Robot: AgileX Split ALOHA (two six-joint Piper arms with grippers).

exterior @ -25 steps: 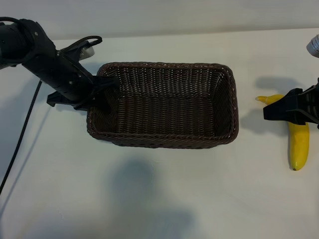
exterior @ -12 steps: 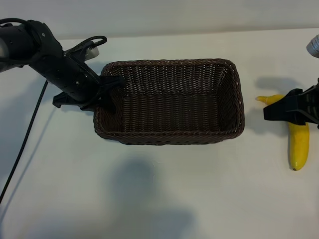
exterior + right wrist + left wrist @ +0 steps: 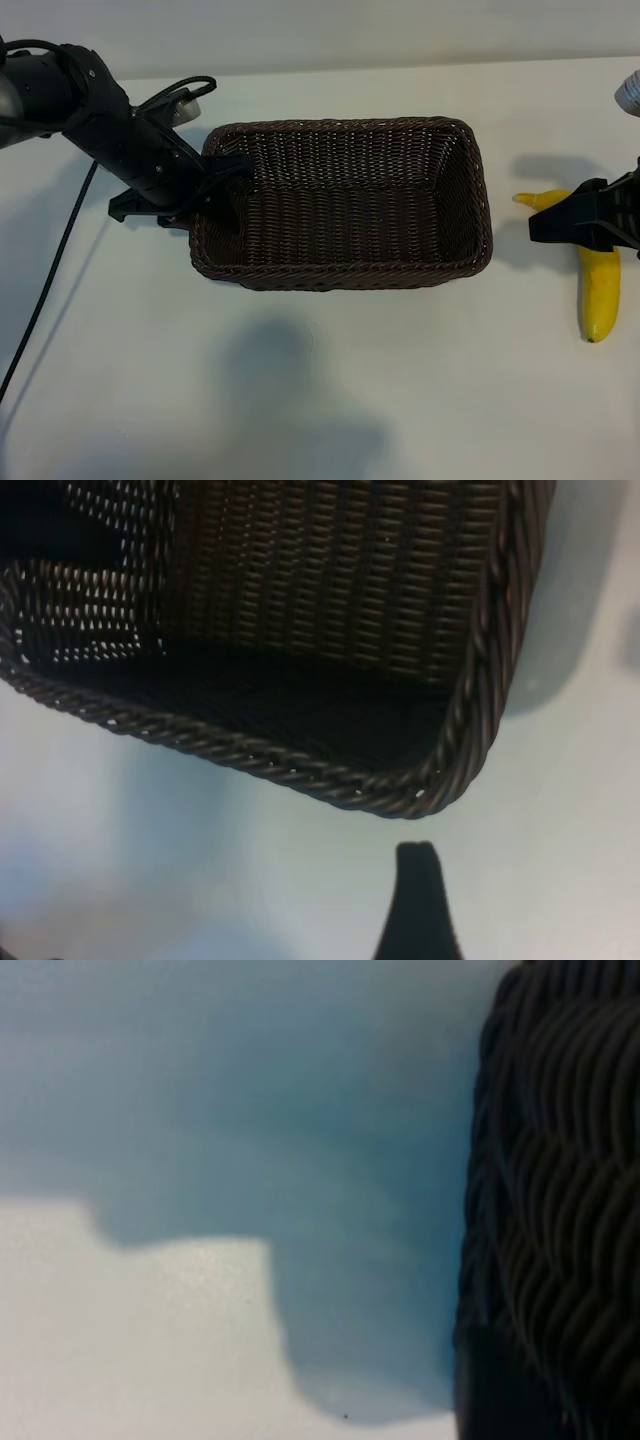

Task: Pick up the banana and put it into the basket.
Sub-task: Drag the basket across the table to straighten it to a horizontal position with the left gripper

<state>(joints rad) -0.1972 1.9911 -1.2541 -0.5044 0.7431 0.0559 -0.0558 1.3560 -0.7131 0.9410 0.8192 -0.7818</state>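
The dark brown wicker basket [image 3: 340,200] stands mid-table and holds nothing. My left gripper [image 3: 218,180] sits at the basket's left wall, right on the rim. The left wrist view shows that woven wall [image 3: 550,1210] very close, over the pale table. The yellow banana [image 3: 598,290] lies on the table right of the basket, with its stem end [image 3: 530,200] pointing toward the basket. My right gripper [image 3: 585,215] hovers open over the banana's upper half and hides that part. In the right wrist view one dark fingertip [image 3: 420,900] shows in front of the basket's corner [image 3: 440,770], with nothing between the jaws.
A black cable [image 3: 50,270] runs down the table's left side from the left arm. A grey part of my right arm pokes in at the right edge, above the banana. Bare table [image 3: 320,400] lies in front of the basket.
The left arm has shifted the basket a little to the right and squared it, mostly in the first half second. The right gripper and the banana have not moved.
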